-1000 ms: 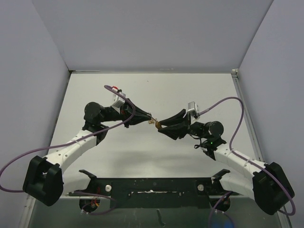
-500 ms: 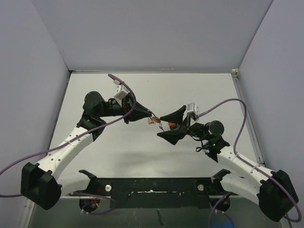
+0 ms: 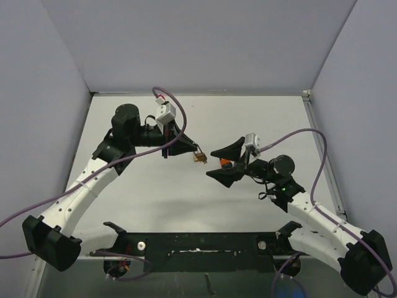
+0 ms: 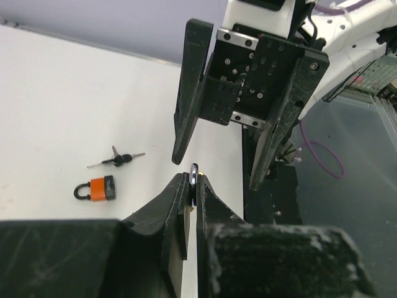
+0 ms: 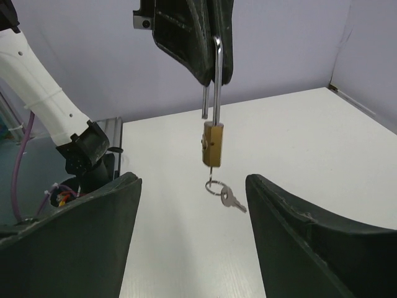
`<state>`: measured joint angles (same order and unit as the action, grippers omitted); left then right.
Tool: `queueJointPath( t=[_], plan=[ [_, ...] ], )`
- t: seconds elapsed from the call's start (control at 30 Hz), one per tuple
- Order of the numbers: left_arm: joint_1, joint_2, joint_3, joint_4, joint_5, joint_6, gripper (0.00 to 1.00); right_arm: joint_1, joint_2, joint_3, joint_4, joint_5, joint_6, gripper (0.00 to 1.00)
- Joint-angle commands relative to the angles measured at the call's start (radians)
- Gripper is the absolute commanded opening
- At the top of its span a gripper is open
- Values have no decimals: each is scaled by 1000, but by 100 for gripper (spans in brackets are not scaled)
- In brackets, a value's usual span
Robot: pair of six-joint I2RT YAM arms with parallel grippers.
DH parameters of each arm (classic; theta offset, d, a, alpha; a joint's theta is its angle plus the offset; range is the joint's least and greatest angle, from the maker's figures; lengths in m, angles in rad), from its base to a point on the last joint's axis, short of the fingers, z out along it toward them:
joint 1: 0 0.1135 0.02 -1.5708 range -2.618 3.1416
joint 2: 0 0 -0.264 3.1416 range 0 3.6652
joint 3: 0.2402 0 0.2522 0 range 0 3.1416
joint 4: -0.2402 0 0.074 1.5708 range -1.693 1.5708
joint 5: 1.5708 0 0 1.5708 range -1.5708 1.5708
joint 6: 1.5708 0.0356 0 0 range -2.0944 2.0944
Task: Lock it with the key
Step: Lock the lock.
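My left gripper (image 3: 193,151) is shut on the steel shackle of a brass padlock (image 3: 200,157) and holds it hanging above the table. In the right wrist view the padlock (image 5: 213,144) hangs body down, with one shackle leg out of the body. A silver key (image 5: 233,200) dangles on a ring below it. In the left wrist view my fingers (image 4: 193,183) pinch the shackle's top. My right gripper (image 3: 212,163) is open and empty, just right of the padlock, jaws wide either side of it (image 5: 193,205).
An orange padlock (image 4: 96,189) and a bunch of black-headed keys (image 4: 118,159) lie on the white table; the orange one shows under my right gripper in the top view (image 3: 224,162). A black frame (image 3: 198,242) runs along the near edge.
My right gripper has opened but hardly moved. My left gripper has turned a little, still holding the padlock.
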<state>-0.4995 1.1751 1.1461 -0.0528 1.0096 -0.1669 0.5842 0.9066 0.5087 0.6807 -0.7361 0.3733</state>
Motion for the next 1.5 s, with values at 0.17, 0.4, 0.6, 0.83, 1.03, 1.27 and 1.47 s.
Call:
queueJointPath(
  t=[0.17,0.4,0.6,0.83,1.03,1.27,1.47],
  plan=[
    [-67,52,131,-247,-65,167,0,16,94,116,23,-29,-21,47],
    [-79,49,144,-261,-77,178,0,30,139,131,3,-46,-39,46],
    [-82,56,152,-269,-82,184,0,54,143,136,-36,-29,-74,44],
    [-85,65,160,-277,-99,187,0,78,147,148,-76,1,-103,33],
    [-88,67,161,-279,-102,190,0,92,143,152,-104,48,-130,31],
    [-93,67,159,-282,-96,195,0,96,157,160,-112,63,-138,28],
    [-100,67,158,-283,-91,196,0,102,165,163,-106,71,-137,25]
  ],
)
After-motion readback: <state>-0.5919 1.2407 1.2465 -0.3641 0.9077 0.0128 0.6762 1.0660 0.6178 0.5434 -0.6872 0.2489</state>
